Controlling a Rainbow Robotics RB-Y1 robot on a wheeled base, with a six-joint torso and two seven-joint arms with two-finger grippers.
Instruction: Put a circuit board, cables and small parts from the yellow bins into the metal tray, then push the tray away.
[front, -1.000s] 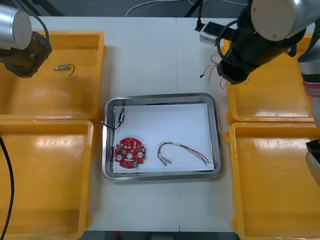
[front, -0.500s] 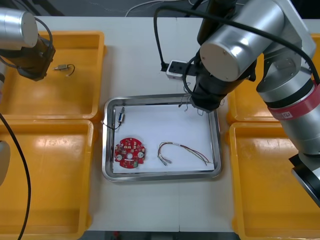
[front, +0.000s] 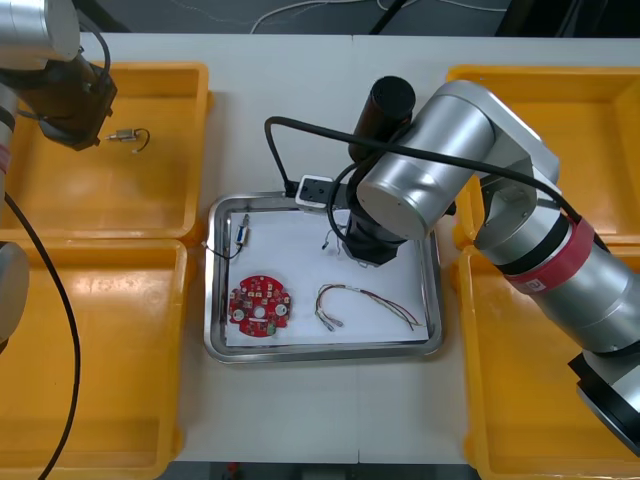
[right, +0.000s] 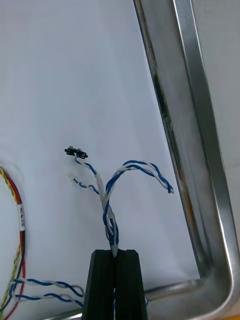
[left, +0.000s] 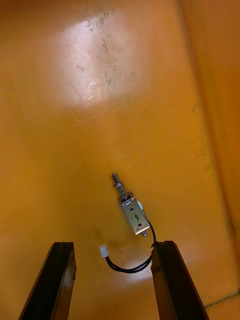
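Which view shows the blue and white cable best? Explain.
Right wrist view: the twisted cable sticks out of the shut right claw over the tray, every strand plain. Front view: its loose ends under the arm. Left wrist view: open left claw above a small metal part.

The tray lies between the left bins and the right bins; in it the circuit board sits near-left, a cable to its right, a small metal part in the far-left corner. The right gripper hangs over the tray's far middle, pinching the twisted cable; the left gripper hovers over the far left bin, above a second small metal part.
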